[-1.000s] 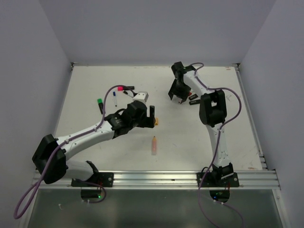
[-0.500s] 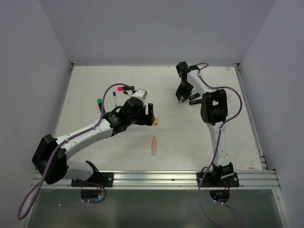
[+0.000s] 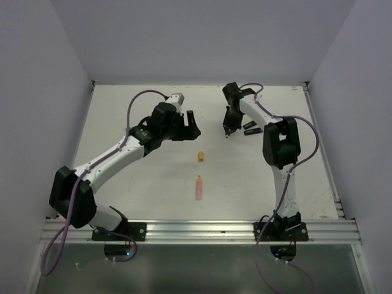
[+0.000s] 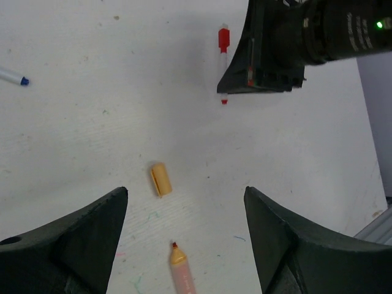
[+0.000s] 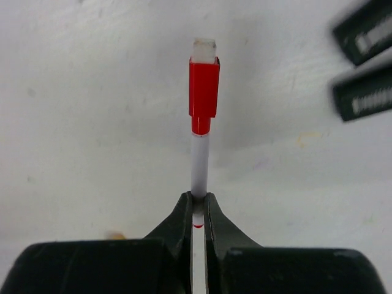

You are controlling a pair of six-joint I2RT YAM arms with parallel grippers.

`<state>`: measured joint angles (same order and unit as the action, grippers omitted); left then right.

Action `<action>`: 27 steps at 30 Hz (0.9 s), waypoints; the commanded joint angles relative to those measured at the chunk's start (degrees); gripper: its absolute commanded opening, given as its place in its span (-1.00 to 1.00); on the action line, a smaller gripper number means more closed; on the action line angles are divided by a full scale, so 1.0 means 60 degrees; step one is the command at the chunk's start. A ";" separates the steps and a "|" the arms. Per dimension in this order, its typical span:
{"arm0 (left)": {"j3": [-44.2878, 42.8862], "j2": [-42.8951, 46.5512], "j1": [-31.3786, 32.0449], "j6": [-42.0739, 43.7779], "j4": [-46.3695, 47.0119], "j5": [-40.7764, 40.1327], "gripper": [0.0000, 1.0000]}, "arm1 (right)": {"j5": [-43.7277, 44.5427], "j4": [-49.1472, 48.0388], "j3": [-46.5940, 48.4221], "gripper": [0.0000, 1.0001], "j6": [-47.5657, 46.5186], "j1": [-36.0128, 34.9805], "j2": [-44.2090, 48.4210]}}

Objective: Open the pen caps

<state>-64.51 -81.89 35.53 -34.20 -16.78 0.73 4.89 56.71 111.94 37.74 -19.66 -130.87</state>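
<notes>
The right end effector is clenched on the white pen over the tabletop, red cap on, so next the wide-open left end effector should pull that cap off.

The left arm and right arm are showing white shells with chunky black joints — a purple cable is trailing along each. The left gripper is showing broad, matte black wedges.
</notes>
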 commanded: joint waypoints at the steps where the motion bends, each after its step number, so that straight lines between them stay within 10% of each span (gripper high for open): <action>1: -0.0892 -0.0589 -0.0384 -0.0423 -0.0002 0.1370 0.60 | -0.1264 -0.0732 -0.1235 -1.00 -0.0664 -0.0327 0.2062; 14: -0.1421 -0.2128 -0.0736 -0.1625 0.1300 0.3890 0.75 | -0.6480 -0.3694 -0.5223 -1.00 -0.1249 -0.0502 0.5097; 27: -0.1727 -0.2597 -0.0750 -0.2006 0.0878 0.3760 0.67 | -0.7216 -0.4368 -0.5897 -1.00 -0.0972 -0.0751 0.5844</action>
<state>-71.70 -96.40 31.53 -44.56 -10.39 22.00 -35.24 32.71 77.49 31.48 -23.75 -99.24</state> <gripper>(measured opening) 0.844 0.049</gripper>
